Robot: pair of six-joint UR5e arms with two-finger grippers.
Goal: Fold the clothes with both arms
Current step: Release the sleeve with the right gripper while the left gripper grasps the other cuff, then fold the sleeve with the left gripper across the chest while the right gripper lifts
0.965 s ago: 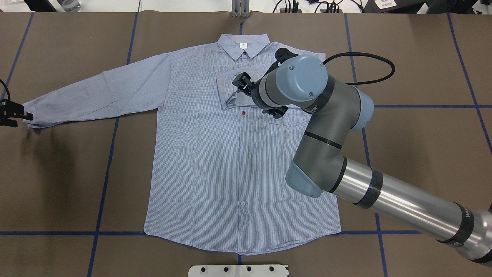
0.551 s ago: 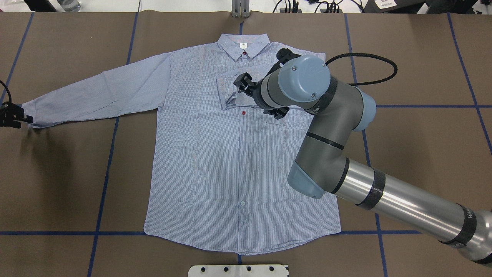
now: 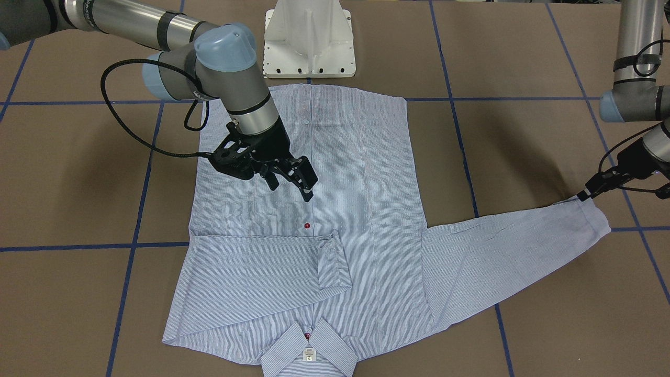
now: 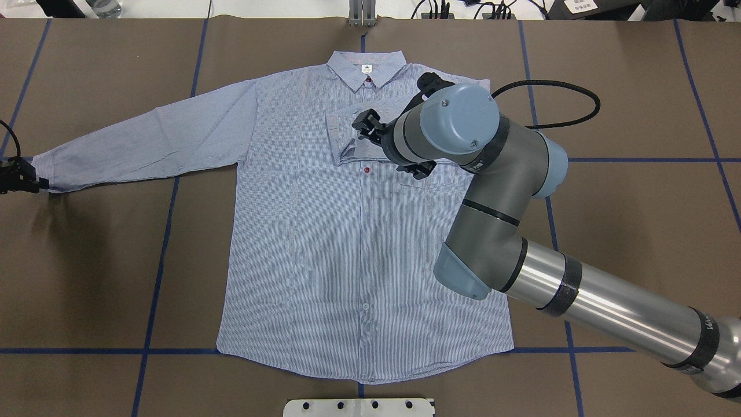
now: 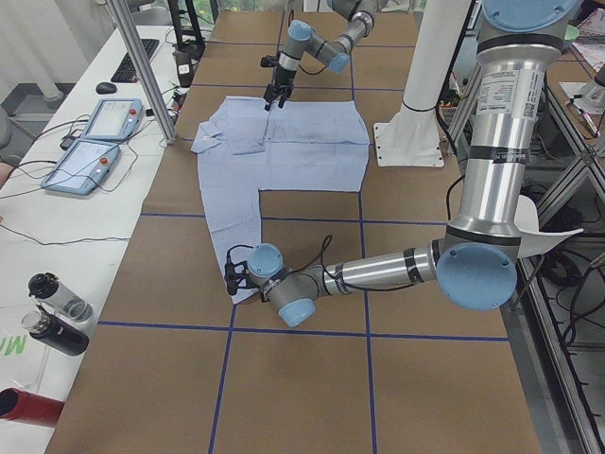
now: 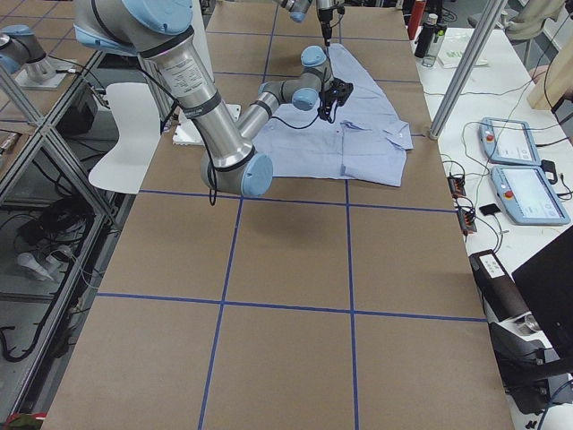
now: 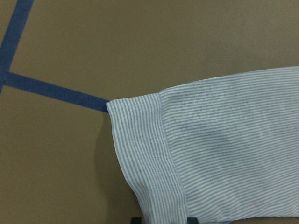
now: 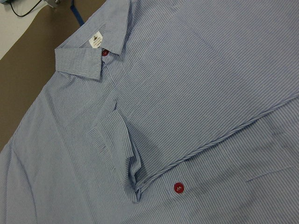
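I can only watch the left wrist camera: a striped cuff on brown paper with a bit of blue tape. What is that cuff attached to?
Observer: A long-sleeved striped shirt, spread front up on the table. You are looking at the end of its outstretched sleeve.
Visitor: Where is the other sleeve?
Observer: Folded across the chest, with its cuff lying just below the collar.
Visitor: Is anything holding it there?
Observer: No. The right gripper hangs over the shirt front near it, open and empty.
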